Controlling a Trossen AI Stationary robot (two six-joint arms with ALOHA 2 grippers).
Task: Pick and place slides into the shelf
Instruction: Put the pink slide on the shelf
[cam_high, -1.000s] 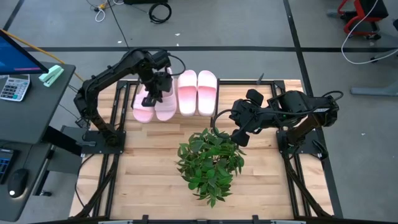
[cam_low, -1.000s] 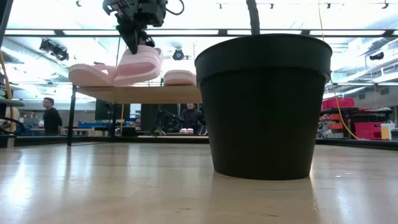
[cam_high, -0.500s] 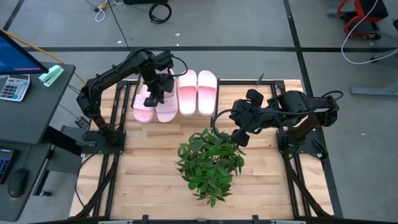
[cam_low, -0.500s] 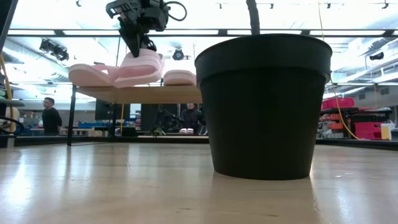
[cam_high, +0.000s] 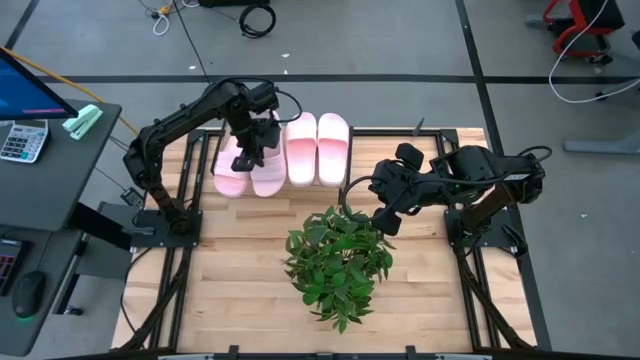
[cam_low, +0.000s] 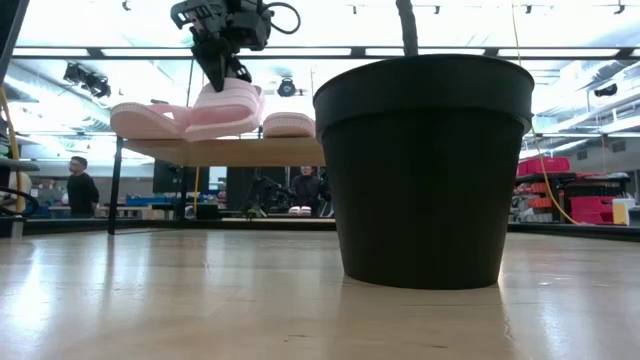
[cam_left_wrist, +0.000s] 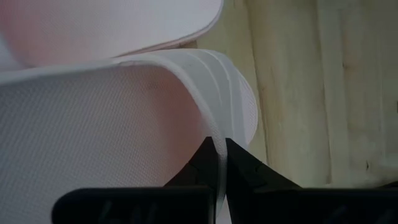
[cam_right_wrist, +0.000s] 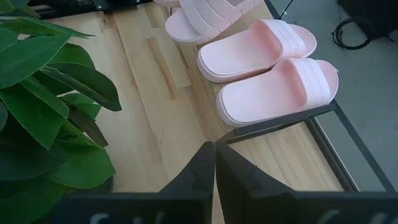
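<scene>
Four pale pink slides lie on the shelf (cam_low: 240, 152) at the table's far side. Two of them (cam_high: 302, 148) (cam_high: 333, 148) lie flat side by side, also in the right wrist view (cam_right_wrist: 258, 46) (cam_right_wrist: 280, 90). My left gripper (cam_high: 254, 140) is over the left pair, shut on one slide (cam_low: 225, 105). That slide is tilted, its low end against the outermost slide (cam_low: 145, 120). My right gripper (cam_right_wrist: 214, 155) is shut and holds nothing; it hovers near the plant (cam_high: 338, 262), apart from the shelf's right end. My left gripper pinches the strap's edge (cam_left_wrist: 214, 134) of the slide between its two fingers (cam_left_wrist: 239, 165), coming from above and pointing down. The slide hangs tilted below the fingers, its right end raised and its low end against the neighbouring slide (cam_low: 185, 125).
A potted plant in a black pot (cam_low: 425, 170) stands mid-table, its leaves (cam_right_wrist: 43, 93) close to my right gripper. The shelf's black frame (cam_right_wrist: 286, 121) edges the far side. Bare slatted wood (cam_high: 240, 260) lies left of the plant. People show in the room beyond (cam_low: 82, 188).
My left gripper has shifted a little toward the table's right and down, still shut on the slide's strap. The slide has come down with it and sits slightly flatter than before. In the last half second nothing has moved.
</scene>
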